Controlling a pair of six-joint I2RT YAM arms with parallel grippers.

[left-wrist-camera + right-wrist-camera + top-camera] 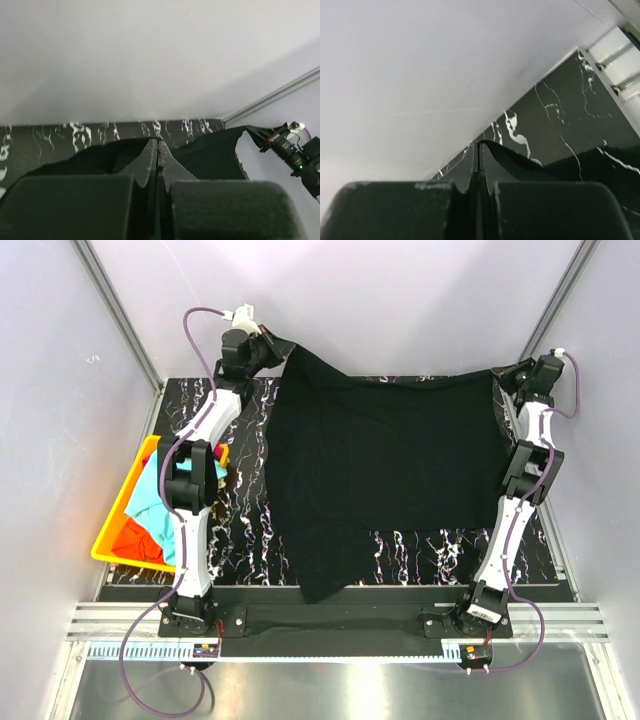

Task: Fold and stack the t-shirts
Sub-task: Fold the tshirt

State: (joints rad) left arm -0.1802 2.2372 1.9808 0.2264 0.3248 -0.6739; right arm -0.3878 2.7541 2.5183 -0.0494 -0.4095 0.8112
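**Large black soft-cloth t-shirt [380, 470] is hanging stretched between both hands**

Left hand [157, 145] is pinching one far corner of the shirt, jaws closed right down on the fabric. Right hand [480, 150] is doing the same at the other far corner, with just a thin lip of hem. The shirt is lying spread over the black, white-veined marble-look surface [245, 525]. Its far edge is looking lifted and its near tail is drooping past the front edge.

What's worrying me: the cloth is limp and matte and is sagging in the middle between the grips. The right pinch is looking shallow, so a tug is probably going to slip it out. The surface is looking glossy and slick too, so I'm guessing the body is going to slide or bunch rather than lie flat. That drooping tail may be dragging the whole thing forward.

Turquoise t-shirt [160, 490] and orange-red t-shirt [135, 538] are sitting crumpled in the yellow plastic bin [120, 559] at the left, waiting.
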